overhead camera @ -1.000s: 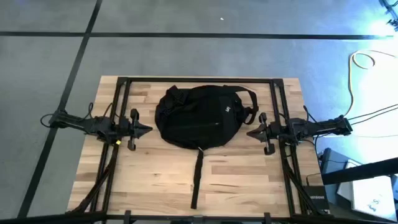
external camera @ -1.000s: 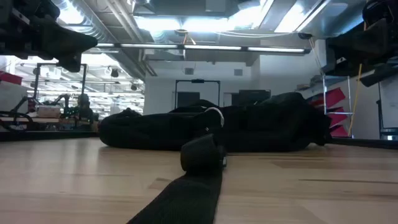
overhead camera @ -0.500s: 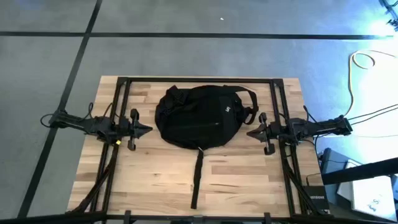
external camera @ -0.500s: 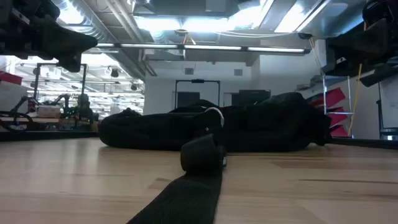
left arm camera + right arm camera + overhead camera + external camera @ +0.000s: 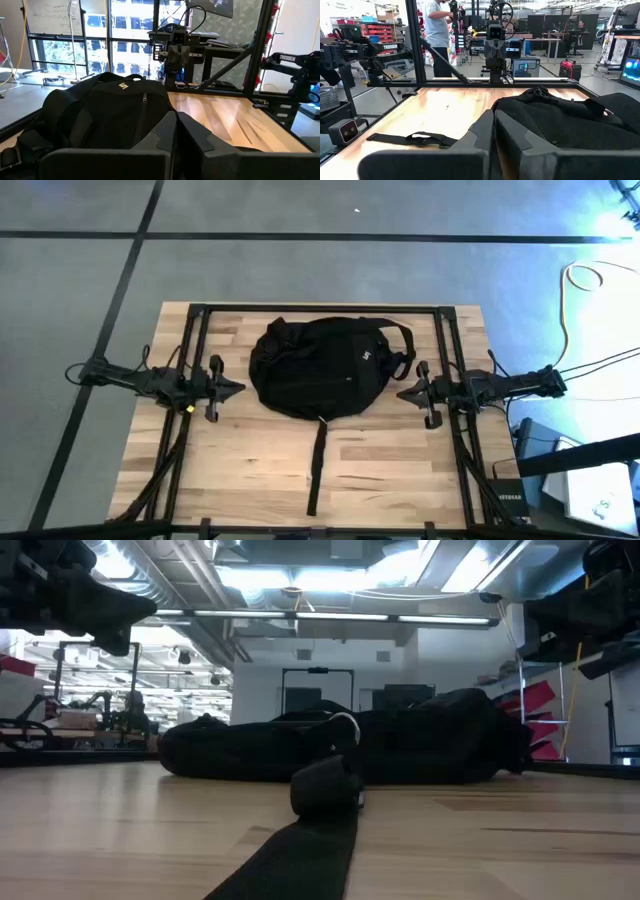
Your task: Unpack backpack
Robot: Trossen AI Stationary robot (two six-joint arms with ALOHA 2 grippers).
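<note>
The black backpack (image 5: 325, 367) lies flat on the wooden table (image 5: 240, 450), a little beyond its middle, also seen in the low view (image 5: 340, 748) and both wrist views (image 5: 110, 110) (image 5: 570, 122). One long black strap (image 5: 317, 465) trails from it toward the near edge. My left gripper (image 5: 238, 388) hovers shut, left of the backpack and clear of it. My right gripper (image 5: 402, 392) hovers shut to its right, likewise apart. Both point at the backpack.
A black metal frame (image 5: 320, 310) runs along the far edge and down both sides of the table. Bare wood lies at the near left and near right. A person (image 5: 437, 30) stands in the room beyond the table.
</note>
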